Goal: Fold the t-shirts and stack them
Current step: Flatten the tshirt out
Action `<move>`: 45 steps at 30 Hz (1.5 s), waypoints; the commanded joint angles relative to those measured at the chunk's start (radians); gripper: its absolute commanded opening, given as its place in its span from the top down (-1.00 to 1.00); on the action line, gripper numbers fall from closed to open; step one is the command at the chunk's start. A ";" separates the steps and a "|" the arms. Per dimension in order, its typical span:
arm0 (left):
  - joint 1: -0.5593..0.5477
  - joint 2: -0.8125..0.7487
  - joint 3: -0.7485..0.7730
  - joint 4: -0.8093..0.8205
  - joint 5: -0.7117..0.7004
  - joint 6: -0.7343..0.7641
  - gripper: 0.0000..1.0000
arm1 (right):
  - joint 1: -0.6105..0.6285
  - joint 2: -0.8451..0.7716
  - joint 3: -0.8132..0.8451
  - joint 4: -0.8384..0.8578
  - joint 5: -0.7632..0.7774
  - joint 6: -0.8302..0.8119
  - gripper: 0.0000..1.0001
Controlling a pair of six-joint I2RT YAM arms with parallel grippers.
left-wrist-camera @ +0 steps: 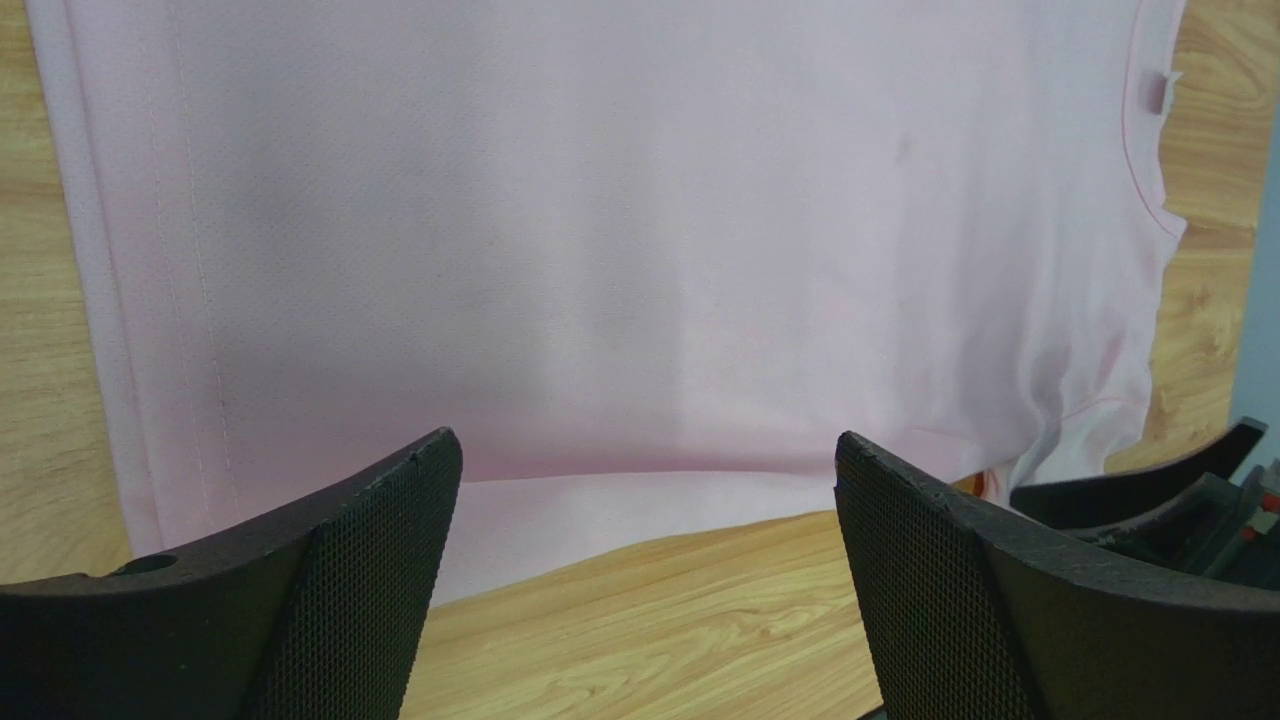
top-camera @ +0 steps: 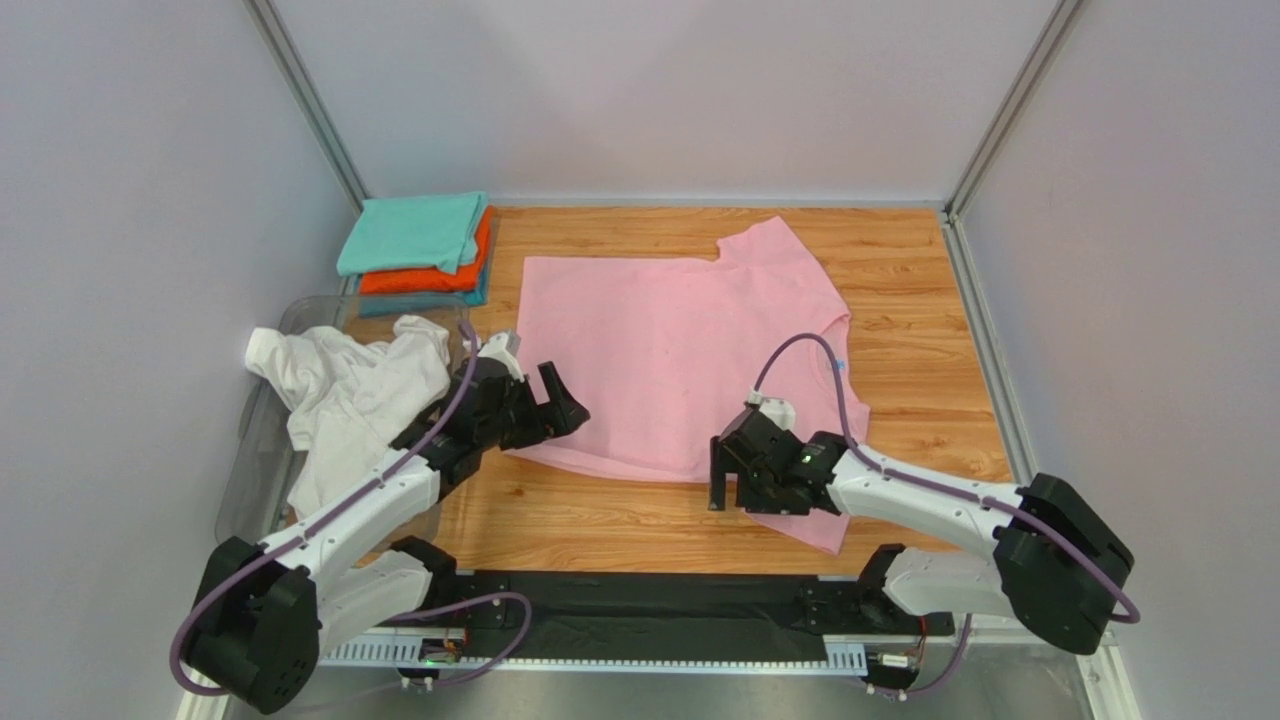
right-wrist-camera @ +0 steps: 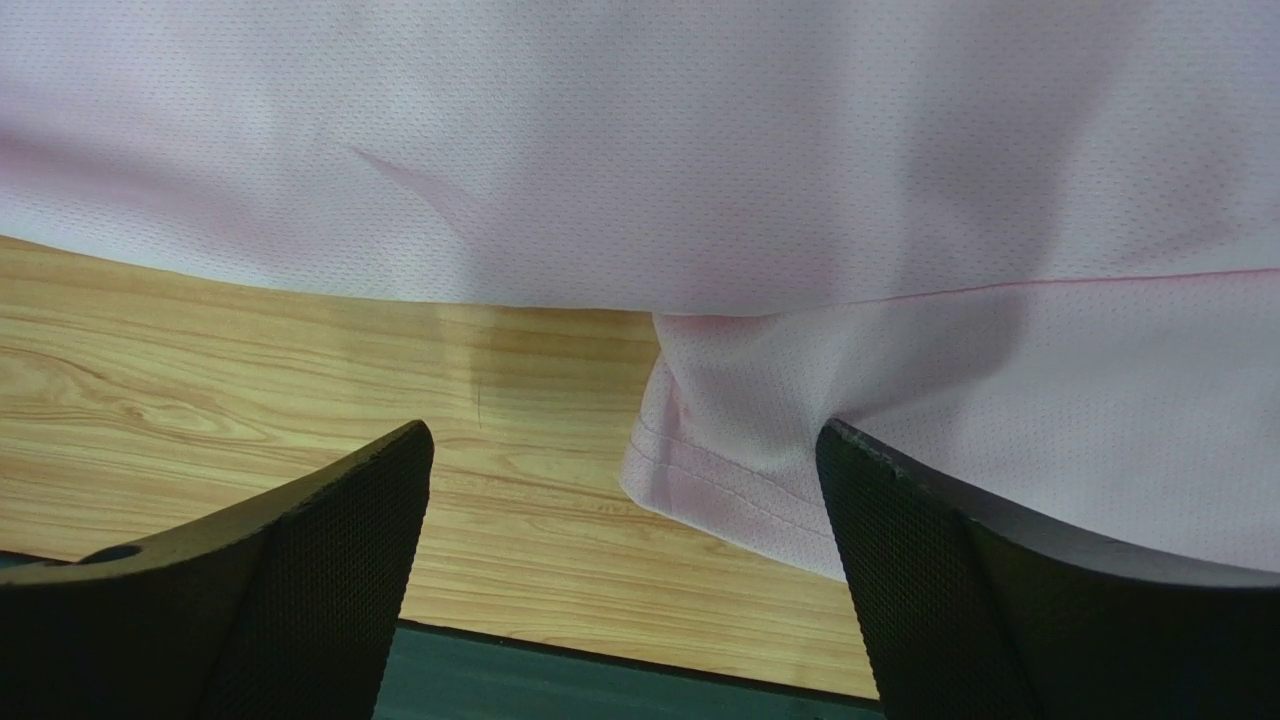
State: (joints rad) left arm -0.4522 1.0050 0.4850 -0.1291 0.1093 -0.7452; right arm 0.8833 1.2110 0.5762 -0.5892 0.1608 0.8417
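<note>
The light pink t-shirt [top-camera: 679, 353] lies spread flat on the wooden table, one sleeve at the far edge, another near the right arm. My left gripper [top-camera: 559, 405] is open and empty at the shirt's near left edge; its view shows the pink t-shirt [left-wrist-camera: 631, 225] just ahead of the jaws. My right gripper [top-camera: 721, 492] is open and empty at the near edge, with the pink sleeve's hem [right-wrist-camera: 751, 450] between its fingers. A crumpled white t-shirt [top-camera: 353, 393] lies at the left. Teal [top-camera: 413, 233], orange [top-camera: 436, 278] and blue [top-camera: 394, 303] folded tees are stacked at the far left.
A clear plastic bin [top-camera: 256, 450] under the white shirt sits at the table's left edge. A black strip [top-camera: 661, 600] runs along the near edge between the arm bases. Grey walls close in the left, far and right sides.
</note>
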 commanded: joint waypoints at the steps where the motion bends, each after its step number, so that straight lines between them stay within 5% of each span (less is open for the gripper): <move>1: -0.005 0.026 -0.026 0.065 -0.014 -0.014 -0.99 | 0.040 -0.001 -0.048 -0.089 0.023 0.114 -1.00; 15: -0.005 -0.005 -0.198 0.036 -0.023 -0.059 -0.99 | 0.080 -0.168 -0.179 -0.072 -0.082 0.212 -1.00; 25: -0.008 -0.224 -0.203 -0.147 -0.019 -0.065 -0.99 | 0.080 -0.349 -0.136 -0.153 -0.124 0.146 -1.00; 35: -0.039 -0.352 -0.155 -0.230 0.027 -0.052 -0.99 | 0.075 -0.418 0.040 -0.271 0.052 0.068 -1.00; 45: -0.057 -0.256 -0.236 -0.139 0.069 -0.080 -0.99 | -0.200 -0.239 0.117 -0.213 0.045 -0.085 -1.00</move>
State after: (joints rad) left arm -0.5045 0.7532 0.2756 -0.2993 0.1574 -0.8070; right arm 0.7670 0.9363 0.6739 -0.8394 0.2199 0.8371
